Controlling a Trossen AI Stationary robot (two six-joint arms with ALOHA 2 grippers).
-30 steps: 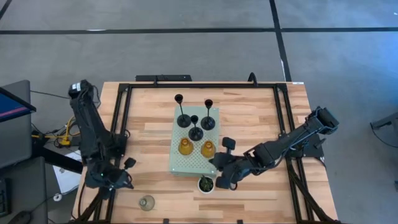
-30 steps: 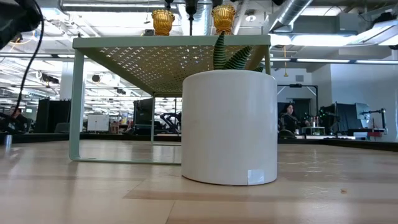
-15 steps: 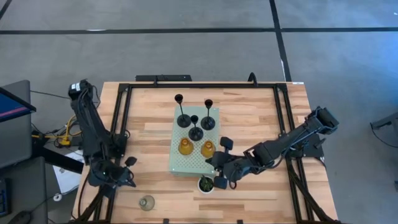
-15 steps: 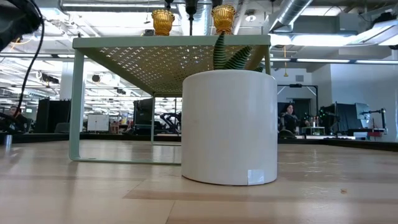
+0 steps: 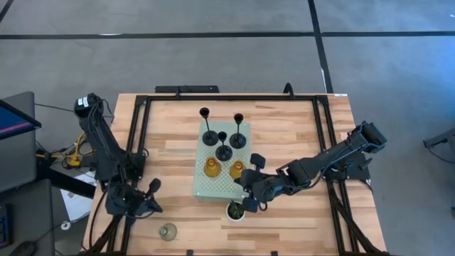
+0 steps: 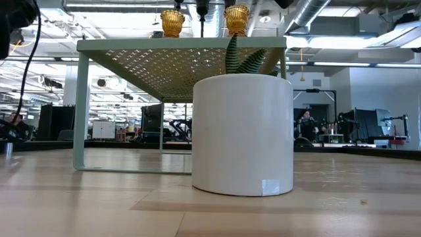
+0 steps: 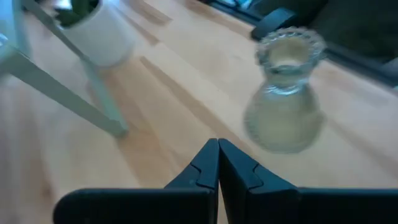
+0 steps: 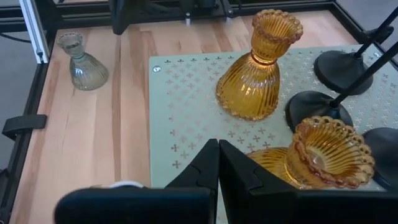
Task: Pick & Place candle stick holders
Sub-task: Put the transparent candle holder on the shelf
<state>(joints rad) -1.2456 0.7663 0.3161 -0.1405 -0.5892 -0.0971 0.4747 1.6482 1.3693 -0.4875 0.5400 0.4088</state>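
Three black holders point(image 5: 222, 139) and two amber glass holders point(image 5: 211, 168) point(image 8: 258, 68) stand by their bases on the pale green perforated board point(image 5: 202, 186). The clear-grey glass holder point(image 5: 168, 231) point(image 7: 285, 93) stands on the table near the front left. My left gripper point(image 5: 151, 205) point(image 7: 217, 146) is shut and empty, short of the glass holder at the table's near left. My right gripper point(image 5: 243, 195) point(image 8: 217, 146) is shut and empty above the board's near right corner, pointing toward the table's left, next to the right amber holder point(image 8: 324, 155).
A small green plant in a pot point(image 5: 234, 210) point(image 6: 242, 135) stands on the table just in front of the board, under my right gripper. The board stands on thin legs point(image 7: 68, 99). Bare wood lies right of the board point(image 5: 291, 135).
My right gripper has gone a little toward the table's left and far edge, from beside the plant to over the board's near right corner. My left gripper has shifted slightly toward the table's right, toward the clear glass holder.
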